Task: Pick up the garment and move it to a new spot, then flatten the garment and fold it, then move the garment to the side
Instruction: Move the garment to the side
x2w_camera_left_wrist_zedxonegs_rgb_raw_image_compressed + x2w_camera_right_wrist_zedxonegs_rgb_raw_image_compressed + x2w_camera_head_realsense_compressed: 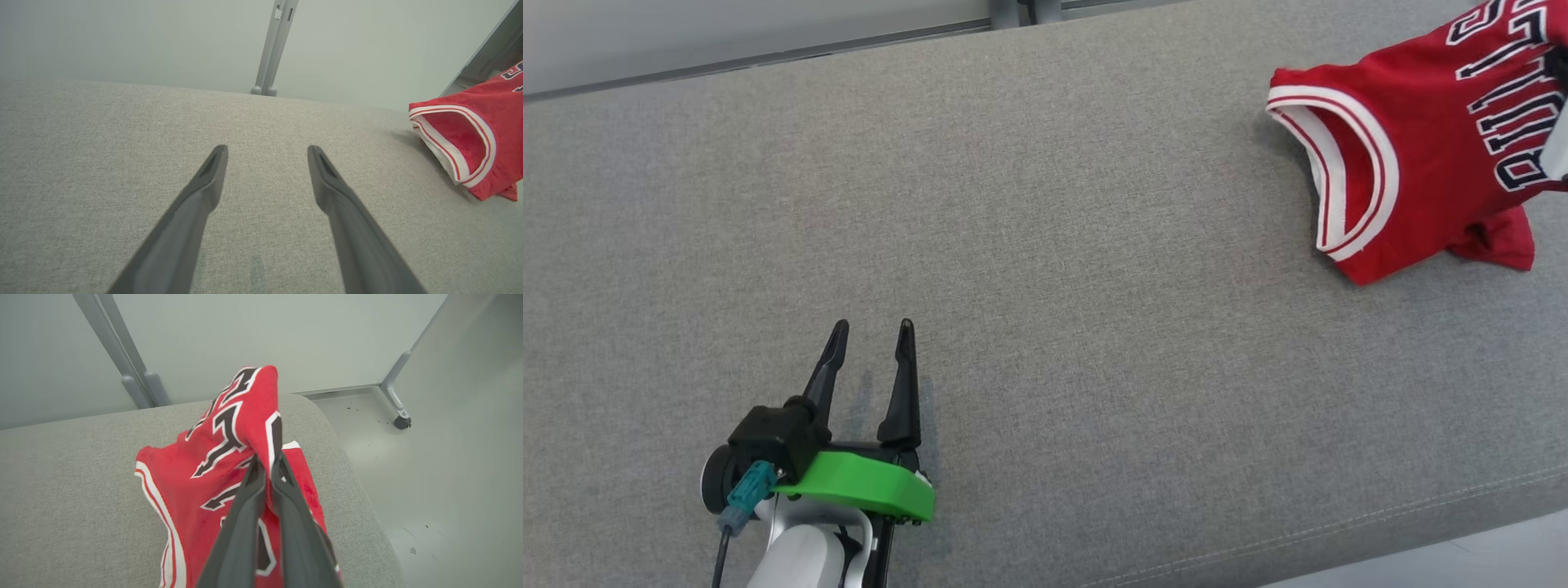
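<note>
right claw (267, 463) pinching a raised fold of the red garment (229, 457) at the counter's (1045, 245) right end, left claw (872, 327) spread and idle over the counter's near-left; advise lifting until it hangs clear before carrying toward the counter's middle.

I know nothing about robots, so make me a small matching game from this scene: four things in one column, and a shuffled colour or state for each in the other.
Things:
1. left gripper
2. right gripper
3. jersey
4. cushion

Descriptions:
A. grey woven fabric
B. red with white trim
C. open, holding nothing
D. shut, pinching the jersey

Pairs: 1-C, 2-D, 3-B, 4-A
</note>
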`<state>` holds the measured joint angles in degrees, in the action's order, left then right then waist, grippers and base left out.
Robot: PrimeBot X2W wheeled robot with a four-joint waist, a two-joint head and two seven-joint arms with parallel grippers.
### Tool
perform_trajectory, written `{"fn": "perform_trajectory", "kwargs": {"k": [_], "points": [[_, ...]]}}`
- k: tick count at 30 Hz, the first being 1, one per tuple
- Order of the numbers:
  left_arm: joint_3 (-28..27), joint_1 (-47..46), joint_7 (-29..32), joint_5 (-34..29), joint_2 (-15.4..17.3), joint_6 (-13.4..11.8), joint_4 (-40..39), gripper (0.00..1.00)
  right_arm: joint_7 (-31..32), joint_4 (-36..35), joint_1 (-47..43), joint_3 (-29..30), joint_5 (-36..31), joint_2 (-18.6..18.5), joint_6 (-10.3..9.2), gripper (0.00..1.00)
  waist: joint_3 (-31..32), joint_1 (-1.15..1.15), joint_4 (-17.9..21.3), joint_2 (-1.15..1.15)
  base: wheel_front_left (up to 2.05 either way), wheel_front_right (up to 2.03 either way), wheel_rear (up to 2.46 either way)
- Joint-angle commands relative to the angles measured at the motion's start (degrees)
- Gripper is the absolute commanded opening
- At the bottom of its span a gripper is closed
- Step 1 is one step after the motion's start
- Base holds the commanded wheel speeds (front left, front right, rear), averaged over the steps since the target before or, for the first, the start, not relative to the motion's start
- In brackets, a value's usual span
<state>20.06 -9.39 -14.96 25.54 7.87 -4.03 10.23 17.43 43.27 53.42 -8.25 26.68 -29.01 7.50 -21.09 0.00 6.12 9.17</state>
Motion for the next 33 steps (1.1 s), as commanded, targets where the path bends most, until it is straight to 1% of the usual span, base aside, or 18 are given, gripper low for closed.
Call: {"fn": "perform_trajectory", "kwargs": {"k": [1,8,10,18,20,26,33], "points": [[0.0,-1.0,-0.2,-0.4,0.3,0.3,0.1,1.00,-1.0,0.9,0.8,0.9,-1.3,-0.9,-0.02,0.00,-0.9,0.00,-0.6,0.00,0.00,0.00,0.00],[0.9,-1.8,0.7,-1.1,1.5,0.5,-0.2,1.00,-6.3,7.1,0.8,6.3,-7.2,-2.8,-0.02,0.00,-3.1,0.00,-2.7,0.00,0.00,0.00,0.00],[1.3,-2.1,1.1,-1.3,1.6,0.5,-0.5,1.00,-9.0,10.3,0.9,8.7,-10.2,-3.6,-0.02,0.00,-3.7,0.00,-4.1,0.00,0.00,0.00,0.00],[2.2,-2.9,2.7,-2.2,2.8,0.2,-2.1,1.00,-14.9,17.9,2.6,14.5,-19.7,-4.6,-0.02,0.00,-6.0,0.00,-7.1,0.00,0.00,0.00,0.00],[2.2,-2.8,3.0,-2.2,3.0,0.1,-2.3,1.00,-15.3,18.8,2.8,15.3,-20.6,-4.5,-0.02,0.00,-6.3,0.00,-7.3,0.00,0.00,0.00,0.00],[2.6,-3.4,4.0,-2.7,3.8,-0.2,-3.8,1.00,-18.0,22.5,3.4,19.2,-27.9,-5.1,-0.02,0.00,-8.5,0.00,-8.6,0.00,0.00,0.00,0.00],[3.1,-3.7,4.7,-3.2,4.6,-0.6,-4.7,1.00,-19.0,24.6,3.7,25.6,-34.1,-4.6,-0.02,0.00,-10.2,0.00,-9.0,0.00,0.00,0.00,0.00]]}}
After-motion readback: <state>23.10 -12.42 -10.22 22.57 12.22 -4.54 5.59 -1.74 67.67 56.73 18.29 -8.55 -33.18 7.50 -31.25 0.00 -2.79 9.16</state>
